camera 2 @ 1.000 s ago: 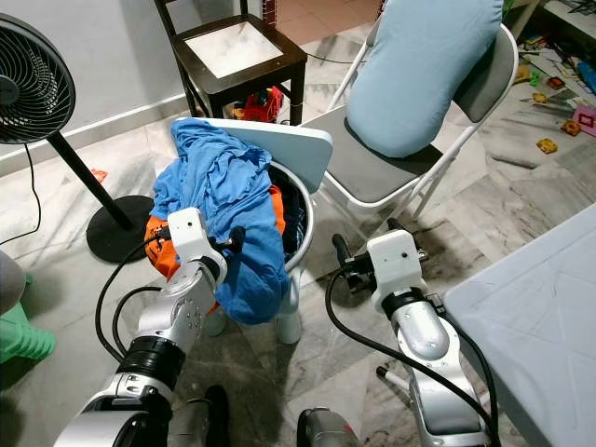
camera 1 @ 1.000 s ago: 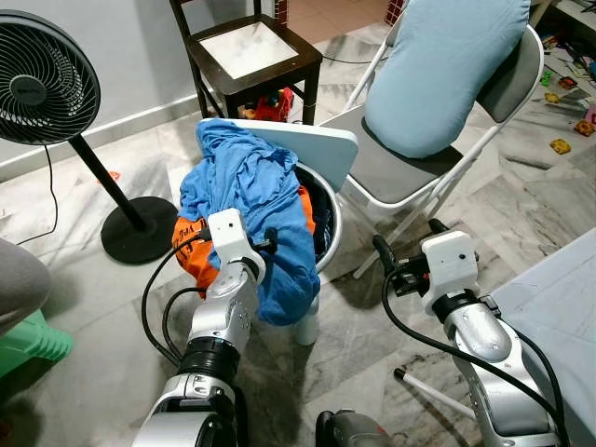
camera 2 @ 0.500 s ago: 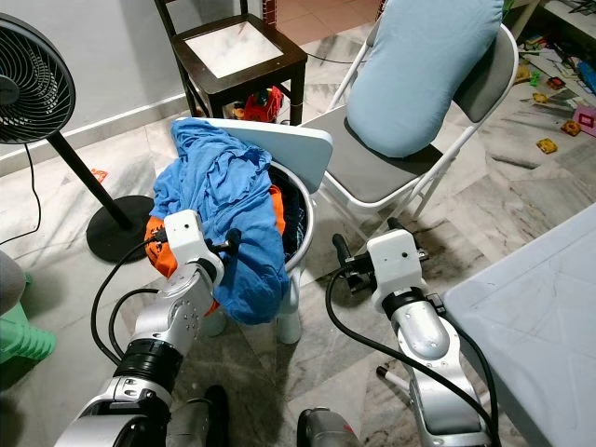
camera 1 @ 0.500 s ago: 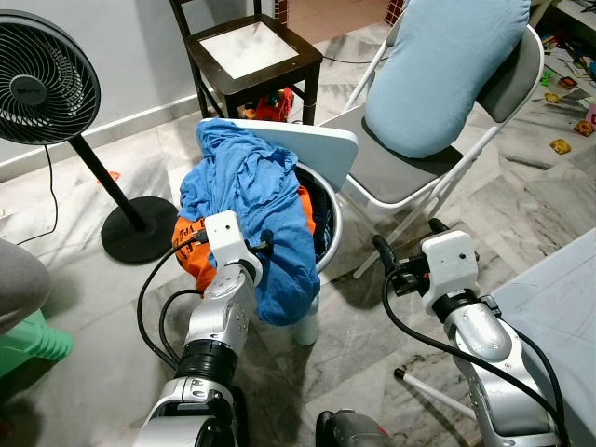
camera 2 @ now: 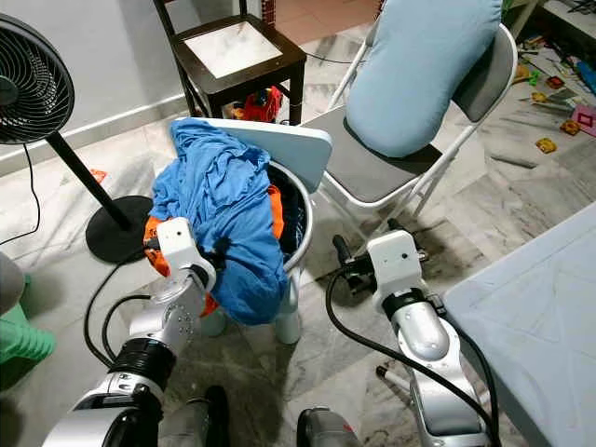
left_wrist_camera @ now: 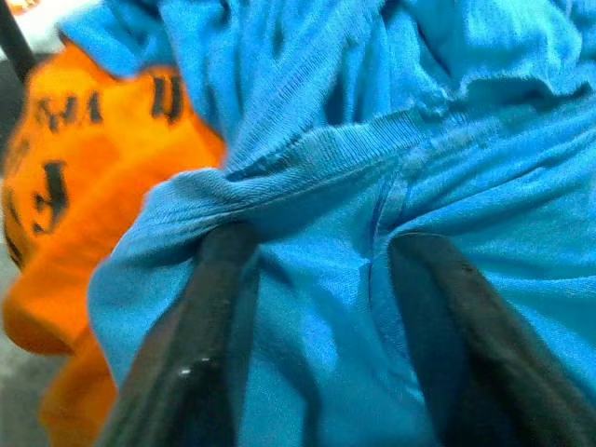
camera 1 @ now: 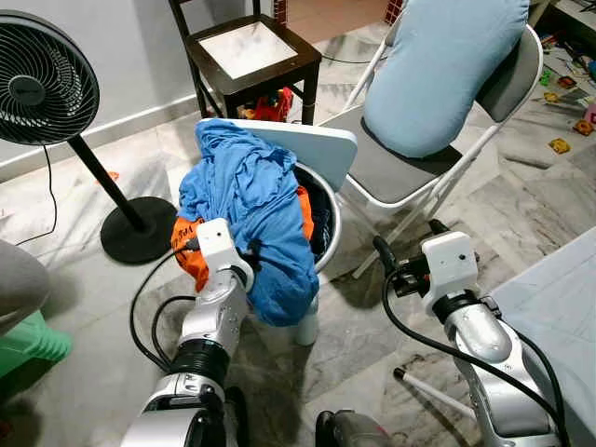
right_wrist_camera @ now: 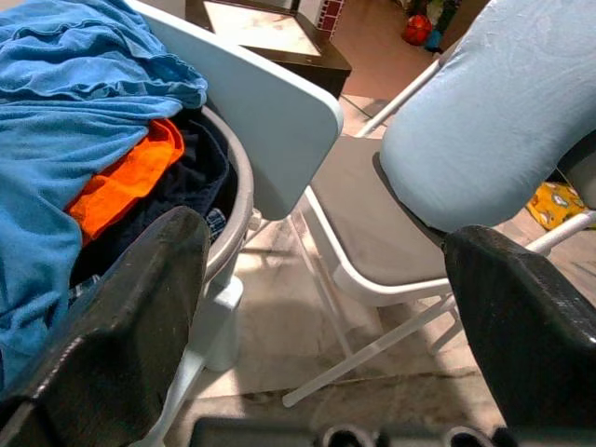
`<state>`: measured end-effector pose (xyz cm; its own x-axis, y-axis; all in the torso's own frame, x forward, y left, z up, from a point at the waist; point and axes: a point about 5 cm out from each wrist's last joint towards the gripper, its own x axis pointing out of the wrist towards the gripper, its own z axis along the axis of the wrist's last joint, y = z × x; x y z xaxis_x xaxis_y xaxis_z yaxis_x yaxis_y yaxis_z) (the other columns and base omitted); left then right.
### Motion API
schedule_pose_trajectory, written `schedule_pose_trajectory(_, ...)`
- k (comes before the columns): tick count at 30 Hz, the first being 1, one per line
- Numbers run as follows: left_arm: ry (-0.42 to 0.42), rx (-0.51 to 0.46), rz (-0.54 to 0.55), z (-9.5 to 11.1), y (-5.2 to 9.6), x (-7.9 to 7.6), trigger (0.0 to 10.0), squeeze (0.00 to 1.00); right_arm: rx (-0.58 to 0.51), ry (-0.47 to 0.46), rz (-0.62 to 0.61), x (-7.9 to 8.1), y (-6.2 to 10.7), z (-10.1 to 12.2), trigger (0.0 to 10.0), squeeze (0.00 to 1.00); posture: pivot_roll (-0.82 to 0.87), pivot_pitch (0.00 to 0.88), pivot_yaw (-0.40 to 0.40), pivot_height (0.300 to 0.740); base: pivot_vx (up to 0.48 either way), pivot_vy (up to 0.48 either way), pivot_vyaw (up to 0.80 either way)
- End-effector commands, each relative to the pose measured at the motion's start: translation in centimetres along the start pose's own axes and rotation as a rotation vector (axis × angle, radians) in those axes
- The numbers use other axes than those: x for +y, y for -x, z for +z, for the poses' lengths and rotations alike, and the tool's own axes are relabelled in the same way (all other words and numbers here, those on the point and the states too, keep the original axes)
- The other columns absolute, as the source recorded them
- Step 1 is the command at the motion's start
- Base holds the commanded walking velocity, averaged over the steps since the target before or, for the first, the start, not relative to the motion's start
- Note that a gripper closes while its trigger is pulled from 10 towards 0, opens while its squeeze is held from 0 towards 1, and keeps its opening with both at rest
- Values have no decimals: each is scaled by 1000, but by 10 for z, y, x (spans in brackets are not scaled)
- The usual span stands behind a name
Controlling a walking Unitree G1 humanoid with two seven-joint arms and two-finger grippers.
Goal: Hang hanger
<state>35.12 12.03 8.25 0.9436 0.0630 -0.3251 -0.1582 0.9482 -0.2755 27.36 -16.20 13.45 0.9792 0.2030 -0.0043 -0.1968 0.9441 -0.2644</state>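
Observation:
A blue garment [camera 1: 251, 205] lies heaped over a white laundry basket [camera 1: 331, 226], with an orange garment [camera 1: 193, 263] hanging beneath it on the left. My left gripper [camera 1: 250, 253] is pushed into the front of the blue cloth. In the left wrist view its fingers [left_wrist_camera: 209, 307] stand apart, open, pressing into the blue fabric [left_wrist_camera: 372, 112], with the orange cloth [left_wrist_camera: 84, 177] beside them. My right gripper [camera 1: 408, 237] hovers to the right of the basket, open with nothing between its fingers [right_wrist_camera: 140, 307].
A pale blue board [camera 1: 317, 144] leans on the basket's far rim. Behind it stands a folding chair [camera 1: 396, 172] with a light blue cushion [camera 1: 438, 65], and a dark wooden chair [camera 1: 251, 51]. A fan [camera 1: 47, 79] stands left; a white table [camera 1: 559, 298] edges in at right.
My left gripper has shifted slightly left and back toward me, its fingertips still in the blue fabric. The right arm has not moved.

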Motion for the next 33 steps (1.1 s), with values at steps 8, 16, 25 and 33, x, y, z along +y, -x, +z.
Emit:
schedule_pose_trajectory(8,-16,13,-15,-6,1,-4,0,0,2,5,-7,0,1,-1,10000,0,-168,235,-38,740,0,0,0)
schedule_pose_trajectory(16,-26,55,-36,-13,1,-5,0,0,8,9,-9,-1,2,-2,10000,0,-172,234,-36,740,0,0,0)
schedule_pose_trajectory(25,-7,55,-38,-15,1,-2,0,0,7,15,-1,0,1,-2,10000,0,-167,233,-41,740,0,0,0)
schedule_pose_trajectory(33,-5,46,-44,-14,2,-3,0,0,5,18,3,0,0,-2,10000,0,-167,231,-42,740,0,0,0)
